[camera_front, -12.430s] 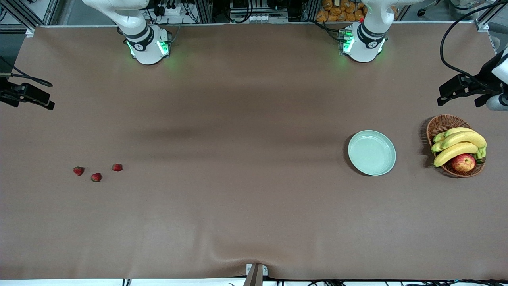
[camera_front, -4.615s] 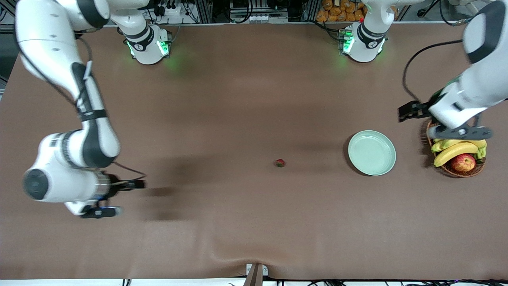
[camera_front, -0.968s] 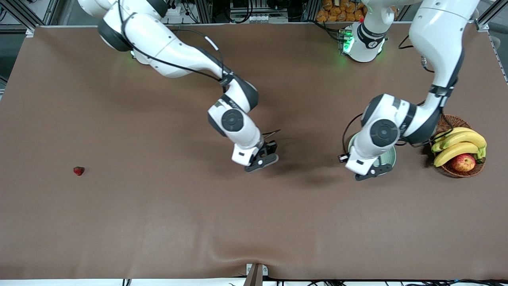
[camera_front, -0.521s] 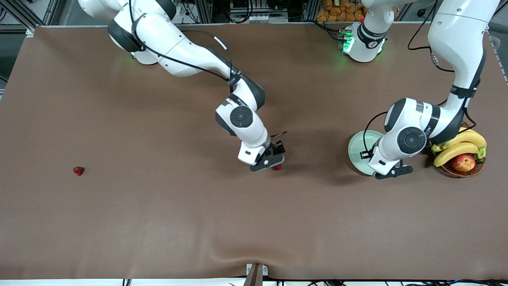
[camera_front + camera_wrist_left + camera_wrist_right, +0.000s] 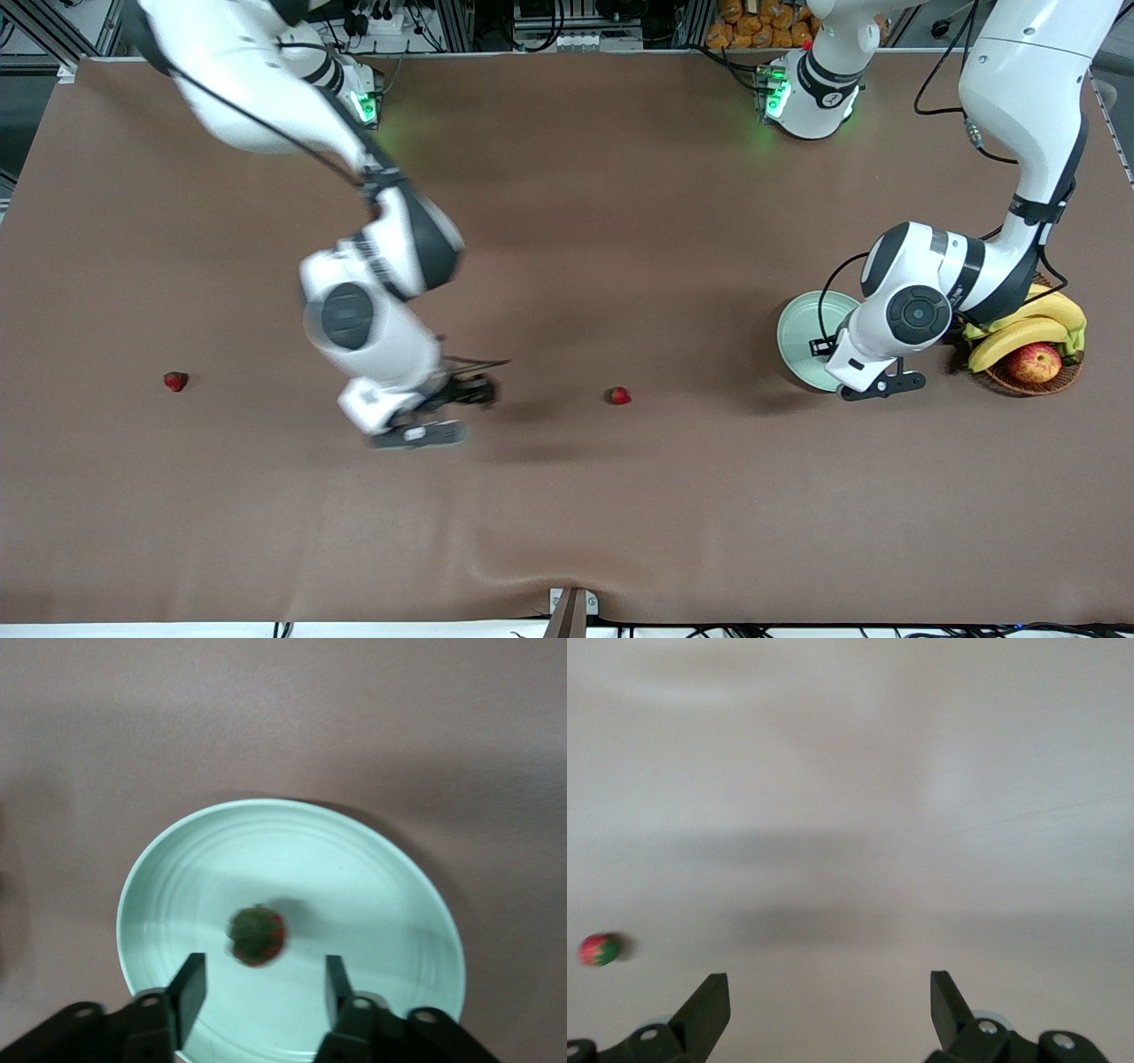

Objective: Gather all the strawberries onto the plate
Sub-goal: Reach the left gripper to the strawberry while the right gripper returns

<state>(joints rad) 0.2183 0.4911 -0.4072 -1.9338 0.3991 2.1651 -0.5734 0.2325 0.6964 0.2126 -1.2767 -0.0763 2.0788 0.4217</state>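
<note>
Though hidden frontally, probably strawberry (image 5: pixel 257 935) in plate (image 5: pixel 372 868)

You had a brown wicker basket (image 5: pixel 974 276) at the left arm's end of the brown table cover (image 5: pixel 567 496) — it held yellow bananas (image 5: pixel 1032 326) and a red-yellow apple (image 5: pixel 1034 362).

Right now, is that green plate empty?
No. The left wrist view shows one strawberry lying in the plate, below the open left gripper.
</note>
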